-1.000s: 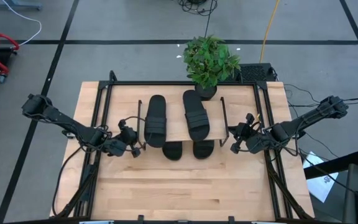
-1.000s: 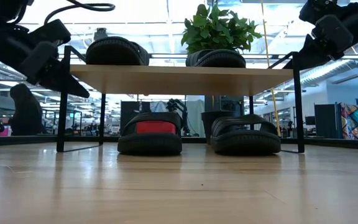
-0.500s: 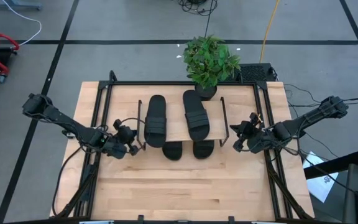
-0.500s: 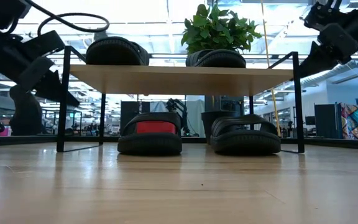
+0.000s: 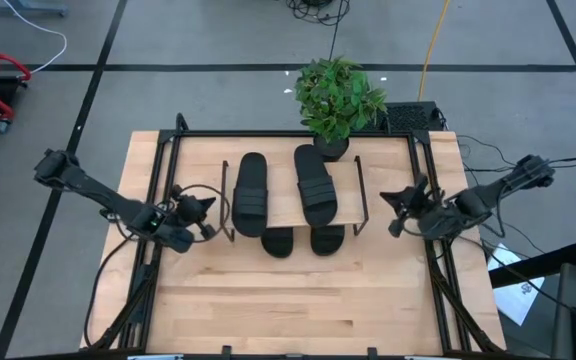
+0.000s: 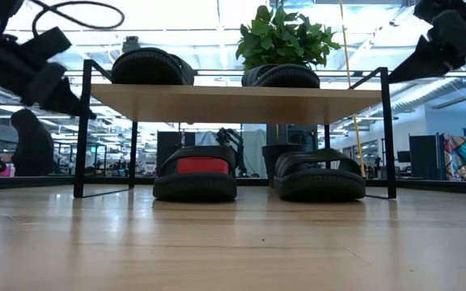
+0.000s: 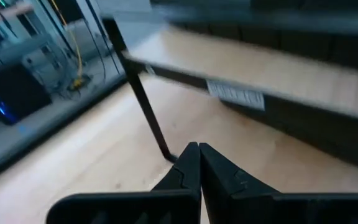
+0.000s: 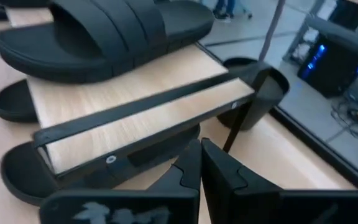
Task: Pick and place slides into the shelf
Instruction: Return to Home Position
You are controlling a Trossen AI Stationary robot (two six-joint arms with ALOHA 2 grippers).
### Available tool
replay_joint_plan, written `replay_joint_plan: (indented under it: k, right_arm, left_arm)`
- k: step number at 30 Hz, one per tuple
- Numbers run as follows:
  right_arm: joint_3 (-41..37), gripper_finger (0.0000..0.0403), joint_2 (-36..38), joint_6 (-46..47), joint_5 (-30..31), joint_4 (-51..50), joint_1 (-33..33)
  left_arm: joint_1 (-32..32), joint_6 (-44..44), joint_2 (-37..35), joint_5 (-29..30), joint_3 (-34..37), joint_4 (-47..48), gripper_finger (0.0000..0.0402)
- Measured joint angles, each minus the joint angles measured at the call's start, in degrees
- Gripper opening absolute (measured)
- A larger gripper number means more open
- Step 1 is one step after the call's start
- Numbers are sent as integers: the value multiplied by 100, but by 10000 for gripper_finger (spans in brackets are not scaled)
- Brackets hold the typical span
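The shelf (image 5: 280, 198) stood toward the back of the table (image 5: 298, 300), and all four slides were at it. On its plank the top left slide (image 5: 251, 193) and the top right slide (image 5: 316, 186) lay side by side, lengthwise front to back, with a bare strip of wood between them. Beneath the plank the lower left slide (image 5: 277, 242) and the lower right slide (image 5: 327, 240) rested on the tabletop between the wire legs, their ends poking out past the shelf's front edge. Seen from table height, the lower left one showed a red patch inside its strap. The left gripper (image 7: 198, 150) hung just off the shelf's left end, raised off the tabletop and clear of the leg, its fingers pressed together with nothing between them. The right gripper (image 8: 199, 148) hung off the shelf's right end, higher than the plank and apart from it, its fingers likewise pressed tight and holding nothing. A potted plant (image 5: 338, 98) stood directly behind the shelf, at its right half.
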State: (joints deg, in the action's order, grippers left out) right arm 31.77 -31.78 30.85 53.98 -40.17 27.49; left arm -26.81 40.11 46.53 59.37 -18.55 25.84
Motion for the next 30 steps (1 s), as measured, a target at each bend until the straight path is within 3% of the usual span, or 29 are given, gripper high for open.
replay_joint_plan:
  k: [5, 11, 14, 17, 19, 23, 30]
  right_arm:
    - [2, 0, 437, -1037, -195, 477, 173]
    - [3, 0, 790, -3024, -1628, 1877, 359]
    - [-272, 0, 937, -3950, -2724, 3268, 420]
    - [-730, 0, 1070, -4414, -3425, 4374, 407]
    - [-1021, 0, 1180, -4494, -3429, 4541, 402]
    - [-1490, 0, 1492, -4452, -2977, 4563, 321]
    - [-1641, 0, 2427, -4193, -3010, 4333, -298]
  left_arm:
    - [-69, -941, -626, 477, -2, -72, 0]
    - [-425, -2898, -1293, 491, 0, -942, 0]
    - [-731, -4328, -1551, -327, 16, -1825, 0]
    - [-1007, -5829, -1829, -1900, 205, -2879, 0]
    - [-1094, -6470, -2012, -2572, 345, -3366, 0]
    - [-953, -6703, -2384, -2645, 511, -3465, 0]
    - [-331, -6601, -3112, -3067, 869, -3408, 0]
